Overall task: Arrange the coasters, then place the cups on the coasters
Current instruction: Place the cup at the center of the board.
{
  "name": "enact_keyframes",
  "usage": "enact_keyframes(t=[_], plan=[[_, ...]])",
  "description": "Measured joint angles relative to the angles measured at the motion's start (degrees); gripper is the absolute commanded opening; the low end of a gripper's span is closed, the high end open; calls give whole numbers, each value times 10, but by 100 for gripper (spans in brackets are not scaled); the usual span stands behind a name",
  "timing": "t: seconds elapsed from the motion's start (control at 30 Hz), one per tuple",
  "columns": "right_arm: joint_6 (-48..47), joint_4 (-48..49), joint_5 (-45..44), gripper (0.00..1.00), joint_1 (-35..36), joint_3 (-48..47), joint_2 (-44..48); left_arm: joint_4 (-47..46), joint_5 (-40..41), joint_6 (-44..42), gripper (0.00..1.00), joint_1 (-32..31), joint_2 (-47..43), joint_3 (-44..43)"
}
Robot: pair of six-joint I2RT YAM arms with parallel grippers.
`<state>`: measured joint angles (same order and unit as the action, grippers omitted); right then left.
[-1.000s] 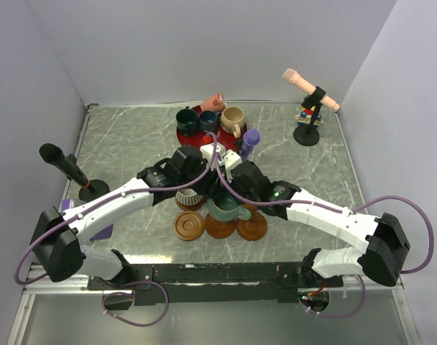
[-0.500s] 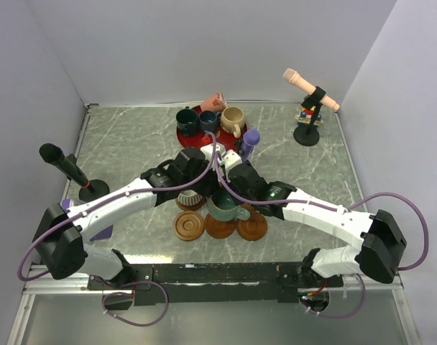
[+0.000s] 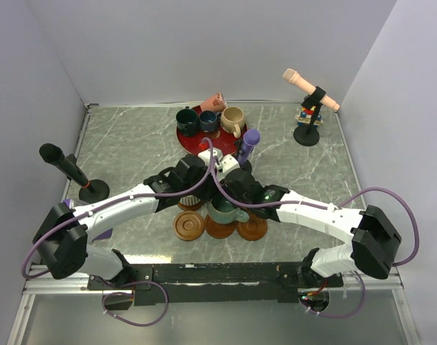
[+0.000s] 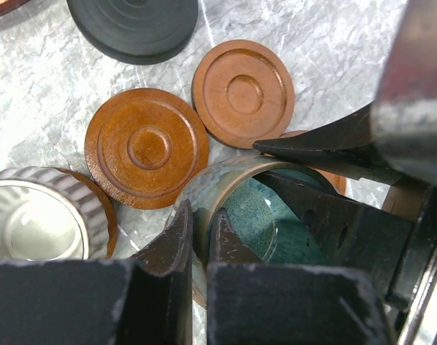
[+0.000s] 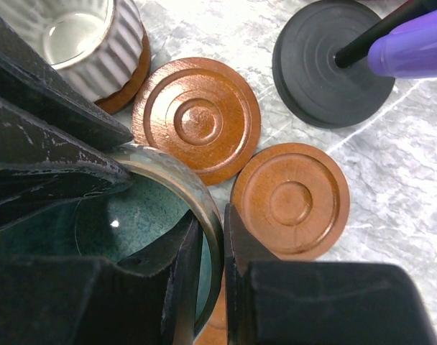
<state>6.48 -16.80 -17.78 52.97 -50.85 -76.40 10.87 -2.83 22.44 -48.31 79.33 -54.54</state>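
Observation:
The teal cup (image 3: 224,210) is over the middle of three front coasters (image 3: 220,226), and I cannot tell if it rests on it. My left gripper (image 4: 200,233) is shut on the cup's near rim (image 4: 226,180). My right gripper (image 5: 213,251) is shut on the opposite rim (image 5: 204,208). In the top view the left gripper (image 3: 211,200) and right gripper (image 3: 234,201) meet over the cup. The grey ribbed cup (image 4: 39,223) stands on a coaster just to the left. Two bare coasters (image 4: 146,147) (image 4: 243,92) lie beyond the cup.
A red plate (image 3: 193,140) at the back carries the dark green (image 3: 187,118), dark blue (image 3: 208,121) and beige (image 3: 233,118) cups, with a pink one (image 3: 215,102) tipped behind. The purple microphone (image 3: 249,142) on its black base (image 5: 333,61) stands close behind the grippers. Two other microphones (image 3: 67,167) (image 3: 310,93) flank the table.
My left gripper has closed on the teal cup's rim. The right gripper kept its hold, and the cup has hardly shifted.

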Motion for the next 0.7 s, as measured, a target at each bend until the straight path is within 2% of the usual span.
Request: enact_keyframes(t=[0.17, 0.2, 0.3, 0.4, 0.57, 0.7], plan=[[-1, 24, -2, 0, 2, 17, -3, -18, 10, 3, 2, -5, 0, 17], [0, 26, -4, 0, 3, 17, -4, -19, 12, 4, 9, -5, 0, 18], [0, 26, -13, 0, 3, 17, -5, -23, 18, 3, 47, -6, 0, 18], [17, 26, -28, 0, -5, 18, -3, -20, 47, -2, 69, -10, 0, 18], [30, 14, -55, 0, -57, 39, 28, -25, 58, -26, 83, -34, -6, 12], [41, -17, -66, 0, -101, 53, 71, -11, 60, -41, 90, -39, -18, 0]])
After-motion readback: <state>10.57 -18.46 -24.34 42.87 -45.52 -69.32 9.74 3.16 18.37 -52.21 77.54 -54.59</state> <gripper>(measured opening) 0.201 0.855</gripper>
